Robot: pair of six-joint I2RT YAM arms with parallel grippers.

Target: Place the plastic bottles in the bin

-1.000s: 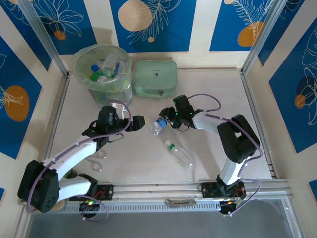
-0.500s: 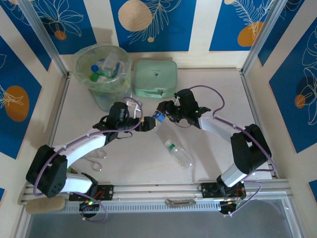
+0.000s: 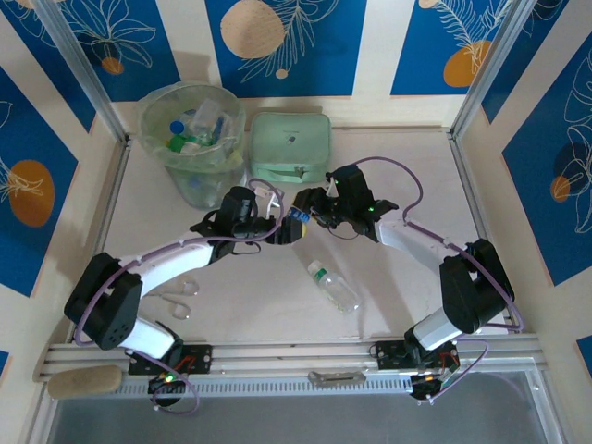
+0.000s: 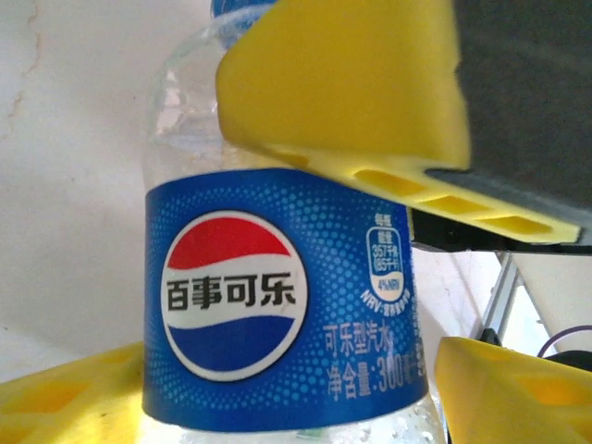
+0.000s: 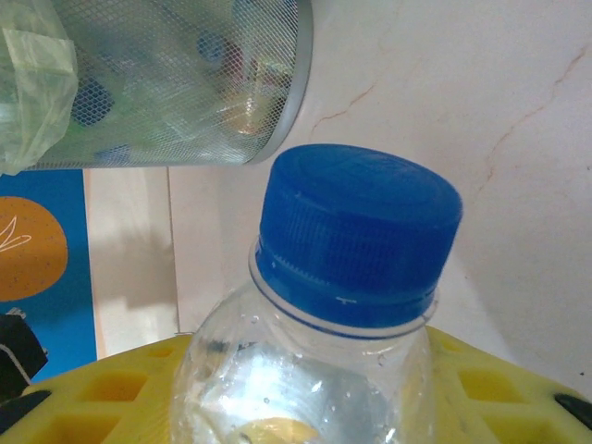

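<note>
From overhead I see both grippers meeting nose to nose above the middle of the table (image 3: 259, 298), on one clear Pepsi bottle (image 3: 296, 215) held off the surface between them; the right gripper (image 3: 305, 205) is clamped on it near the neck, and its wrist camera shows yellow pads (image 5: 111, 388) pressed against both sides of the clear shoulder, just under the blue cap (image 5: 359, 227); the left gripper (image 3: 285, 229) reaches in from the opposite side, its yellow fingers (image 4: 513, 393) sitting either side of the blue label (image 4: 277, 305); the one on the left of that view looks to touch the bottle, the other stands just beside it, so I cannot tell whether this gripper is squeezing or merely straddling; the bin (image 3: 199, 180) stands at the far left corner, well apart from the held bottle, with several bottles already inside; the mint-green case (image 3: 289, 146) sits just to its right; a second bottle (image 3: 335, 287) lies on its side on the table, nearer the arm bases, touched by neither gripper
</note>
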